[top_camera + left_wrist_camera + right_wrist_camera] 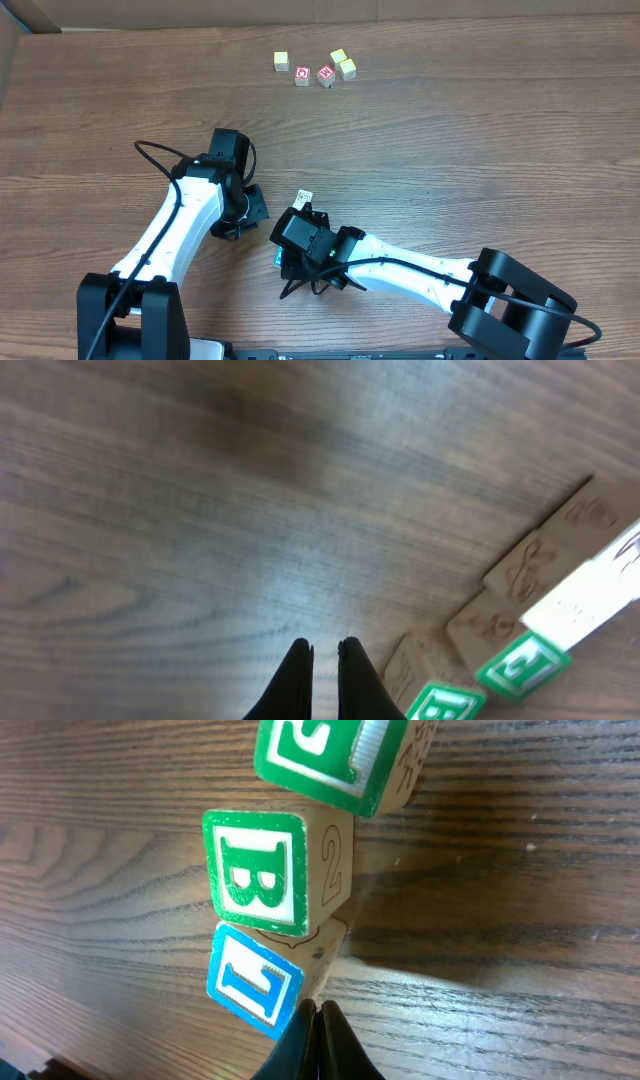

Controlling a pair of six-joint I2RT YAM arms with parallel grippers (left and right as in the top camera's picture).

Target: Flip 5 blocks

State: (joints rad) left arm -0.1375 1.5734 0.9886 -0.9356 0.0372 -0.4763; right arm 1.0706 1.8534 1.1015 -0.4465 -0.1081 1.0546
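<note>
Closest under the right wrist camera lies a blue-faced block (255, 978). A green B block (262, 870) touches it and a third green block (325, 755) comes next in line. These blocks form a row at the near centre of the table (480, 150), coloured letter faces turned up. The right gripper (317, 1010) has its jaws pressed together and holds nothing, its tips just beside the blue-faced block. The left gripper (325, 648) is likewise narrowed to a slit and empty, near the row but not touching it. At the far side, well apart, sit yellow cubes (281, 61) and red-faced cubes (303, 76). Assessment: no flip is in hand, and how many of the five are done cannot be told.
</note>
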